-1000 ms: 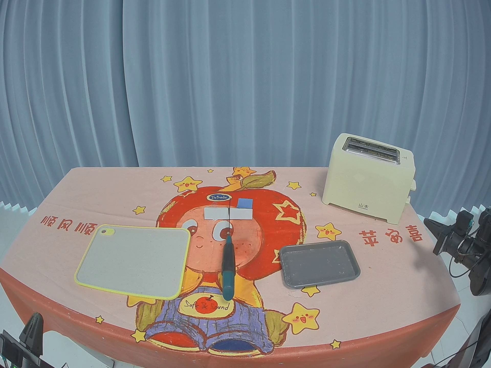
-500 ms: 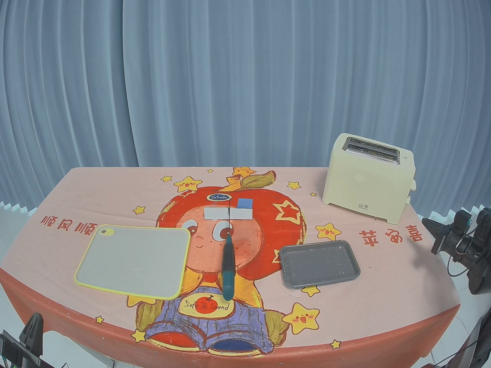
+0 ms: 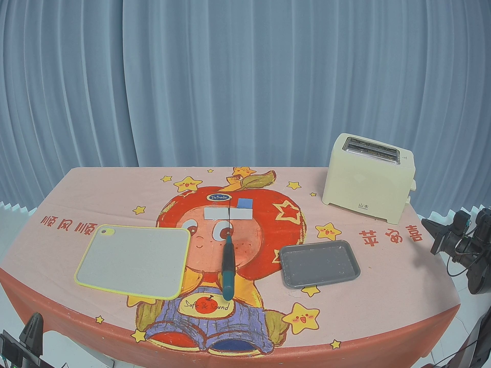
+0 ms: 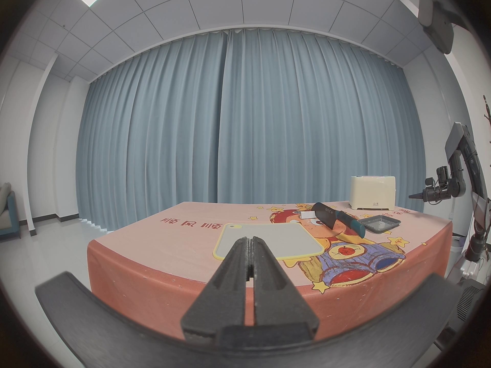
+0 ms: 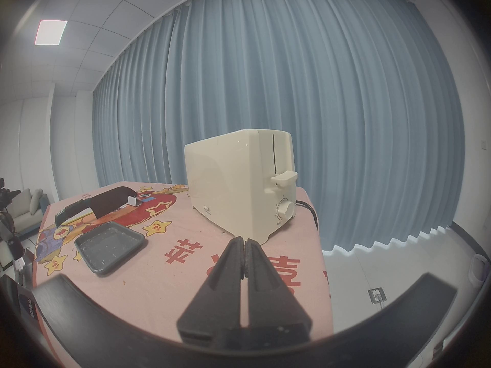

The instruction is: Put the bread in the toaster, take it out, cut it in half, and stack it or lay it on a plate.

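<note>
A cream toaster (image 3: 369, 177) stands at the table's back right, and I cannot tell what is in its top slot (image 3: 371, 150). Its side lever (image 5: 284, 178) faces my right gripper (image 5: 244, 244), which is shut and empty. That gripper hovers off the table's right edge (image 3: 425, 224), level with the toaster. A teal-handled knife (image 3: 228, 267) rests mid-table, blade pointing away. A grey cutting board (image 3: 134, 260) with a yellow rim lies to its left. A dark grey tray plate (image 3: 319, 263) lies to its right. My left gripper (image 4: 250, 244) is shut and empty, above table height, just off the front left corner (image 3: 34, 323).
A white strip and a small blue square (image 3: 228, 212) lie under the knife's tip. The printed cloth hangs over the rounded table edge (image 3: 358, 346). Blue curtains close off the back. Bare cloth lies between the tray and the toaster.
My right gripper has crept slightly toward the table. Nothing on the table has moved.
</note>
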